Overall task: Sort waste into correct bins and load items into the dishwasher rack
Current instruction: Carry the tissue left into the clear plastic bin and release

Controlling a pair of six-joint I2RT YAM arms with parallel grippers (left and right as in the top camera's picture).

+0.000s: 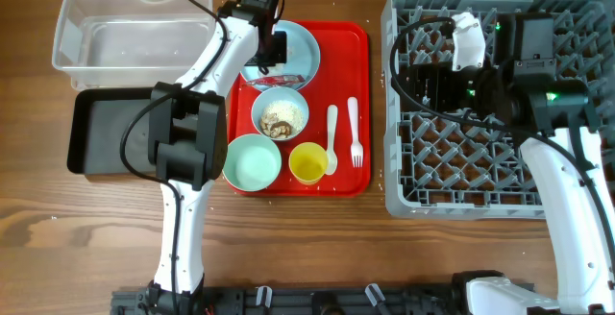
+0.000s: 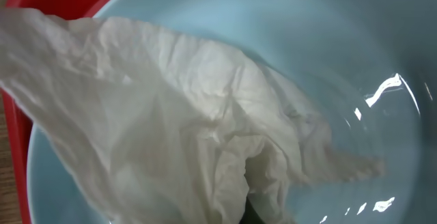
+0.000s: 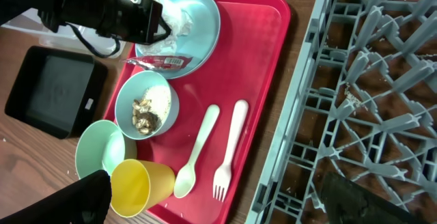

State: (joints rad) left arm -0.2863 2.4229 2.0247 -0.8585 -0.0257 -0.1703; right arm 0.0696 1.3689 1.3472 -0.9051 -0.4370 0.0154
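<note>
Jaws of the left gripper (image 1: 272, 48) are pinching the crumpled, soft white napkin (image 2: 171, 115) in the glossy round blue plate (image 2: 355, 39) at the red tray's (image 1: 348, 84) far edge; those of the right gripper (image 3: 222, 200) are gaping wide.

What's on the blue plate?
A crumpled white napkin lies on the plate, with the left tool closed on it. A red wrapper rests at its rim. Whatever is under the napkin is hidden.

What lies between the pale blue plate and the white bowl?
The small red wrapper, at the pale blue plate rim, next to the white bowl; clearest in the right wrist view.
</note>
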